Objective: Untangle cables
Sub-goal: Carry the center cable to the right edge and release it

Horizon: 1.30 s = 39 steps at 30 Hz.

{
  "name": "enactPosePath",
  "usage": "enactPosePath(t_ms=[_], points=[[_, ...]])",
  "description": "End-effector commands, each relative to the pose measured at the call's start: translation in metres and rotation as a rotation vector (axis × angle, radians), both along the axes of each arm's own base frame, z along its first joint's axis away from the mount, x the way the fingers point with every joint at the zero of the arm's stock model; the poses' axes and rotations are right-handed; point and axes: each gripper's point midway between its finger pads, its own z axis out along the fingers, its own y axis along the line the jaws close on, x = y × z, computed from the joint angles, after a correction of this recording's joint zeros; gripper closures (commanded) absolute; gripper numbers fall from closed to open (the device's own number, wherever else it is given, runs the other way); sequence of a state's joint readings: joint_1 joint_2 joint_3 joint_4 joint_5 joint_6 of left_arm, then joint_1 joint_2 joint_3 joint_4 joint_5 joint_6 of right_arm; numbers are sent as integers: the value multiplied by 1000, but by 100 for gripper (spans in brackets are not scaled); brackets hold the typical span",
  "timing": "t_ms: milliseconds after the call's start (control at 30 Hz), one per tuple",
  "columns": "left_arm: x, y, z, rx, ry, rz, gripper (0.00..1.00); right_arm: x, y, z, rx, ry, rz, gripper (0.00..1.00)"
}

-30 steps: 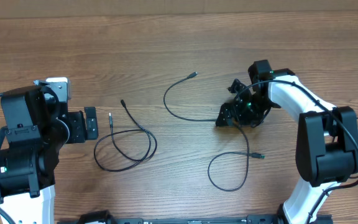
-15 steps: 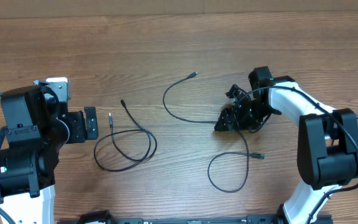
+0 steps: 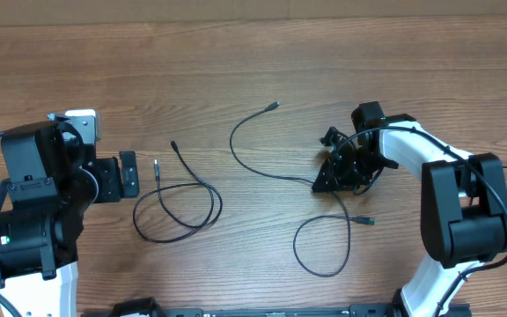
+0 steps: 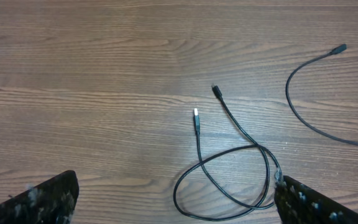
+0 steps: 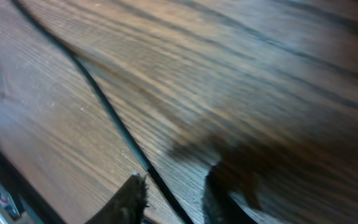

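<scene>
Thin black cables lie loose on the wooden table. A looped cable [image 3: 174, 239] [image 4: 199, 144] sits right of my left gripper [image 3: 130, 174] [image 4: 179, 205], which is wide open and holds nothing. A curved cable [image 3: 233, 141] [image 4: 289, 99] runs from its plug to my right gripper [image 3: 322, 183] [image 5: 174, 186]. In the right wrist view that cable [image 5: 104, 109] passes between the two fingers, which stand close together with a gap on each side of it. Another loop [image 3: 296, 242] with a plug end lies just below the right gripper. Whether it joins the curved cable under the gripper is hidden.
The right arm [image 3: 456, 202] bends over the table's right side, and its thicker camera wire arches above the wrist. The left arm's base [image 3: 25, 220] fills the left front corner. The table's far edge [image 3: 253, 19] runs along the top.
The right gripper's jaws have narrowed a lot around the cable, and it has shifted slightly toward the front. The curved cable's near end moved with it. The left arm is still.
</scene>
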<state>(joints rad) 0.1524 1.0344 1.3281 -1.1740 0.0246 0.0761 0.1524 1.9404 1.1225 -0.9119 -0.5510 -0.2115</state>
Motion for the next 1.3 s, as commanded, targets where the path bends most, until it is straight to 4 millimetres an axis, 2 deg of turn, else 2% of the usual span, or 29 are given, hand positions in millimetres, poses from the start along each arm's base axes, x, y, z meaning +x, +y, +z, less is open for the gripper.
enactPosePath(t_ms=[0, 133, 233, 367, 400, 433, 467, 633, 733, 833, 933, 1033, 1067, 1100, 1233, 1267], points=[[1, 2, 2, -5, -8, 21, 0, -8, -2, -10, -24, 31, 10, 82], [1, 2, 2, -5, -8, 21, 0, -9, 2, -8, 7, 37, 3, 95], [1, 2, 2, -5, -8, 21, 0, -8, 2, -4, 4, 48, -5, 96], [1, 2, 2, -5, -8, 21, 1, 12, -7, 29, -49, 56, -11, 96], [1, 2, 2, -5, -7, 21, 0, 27, -17, 49, -118, 28, -7, 96], [1, 2, 2, -5, -8, 21, 0, 34, -22, 58, -148, 12, -5, 96], [1, 2, 2, -5, -8, 21, 0, 45, -29, 76, -195, -19, -2, 96], [1, 2, 2, -5, -8, 21, 0, 83, -44, 154, -295, -182, -12, 96], [1, 2, 2, -5, -8, 21, 1, 107, -48, 206, -316, -338, -39, 96], [1, 2, 2, -5, -8, 21, 0, 137, -61, 256, -386, -536, -115, 96], [0, 2, 2, -5, -7, 21, 1, 166, -94, 294, -527, -679, -331, 96], [0, 2, 2, -5, -8, 21, 0, 186, -135, 327, -664, -794, -591, 96], [1, 2, 2, -5, -8, 21, 0, 194, -158, 341, -722, -847, -723, 96], [0, 2, 2, -5, -7, 21, 0, 196, -166, 346, -743, -863, -768, 96], [1, 2, 2, -5, -8, 21, 0, 194, -235, 370, -875, -921, -1039, 96], [0, 2, 2, -5, -7, 21, 0, 193, -244, 372, -886, -920, -1064, 96]])
